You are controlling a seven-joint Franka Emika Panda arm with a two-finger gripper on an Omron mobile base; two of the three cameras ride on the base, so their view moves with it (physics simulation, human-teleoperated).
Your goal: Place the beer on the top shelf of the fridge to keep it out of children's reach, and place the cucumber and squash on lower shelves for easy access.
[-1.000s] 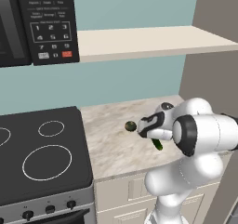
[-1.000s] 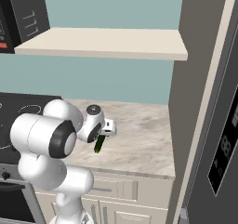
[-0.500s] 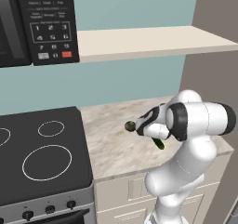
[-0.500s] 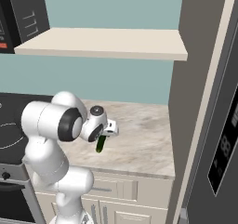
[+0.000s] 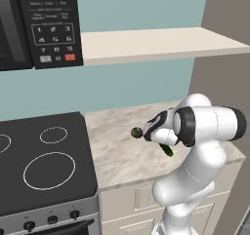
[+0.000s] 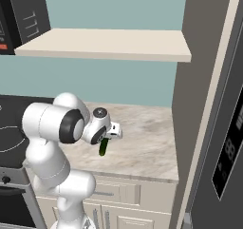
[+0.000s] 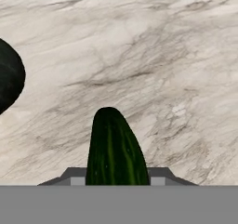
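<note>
My gripper (image 7: 116,179) is shut on the cucumber (image 7: 114,151), a long dark green rod that sticks out between the fingertips (image 7: 69,175) toward the marble counter. From the base views the cucumber (image 5: 167,150) (image 6: 103,147) hangs slanted just over the counter below the hand. The squash (image 5: 136,131), a small olive ball, lies on the counter to the left of the hand and shows as a dark round edge (image 7: 7,76) in the hand view. The grey fridge (image 6: 223,152) stands at the right. Its shelves are hidden and the beer is out of view.
The marble counter (image 5: 114,153) runs between a black stove (image 5: 39,161) on the left and the fridge's side wall (image 6: 190,104). A cream wall shelf (image 5: 146,44) and a microwave (image 5: 34,24) hang above, close over the arm.
The fingers still hold the cucumber. The arm's upper links have swung up and back, while the hand and the squash stayed about where they were.
</note>
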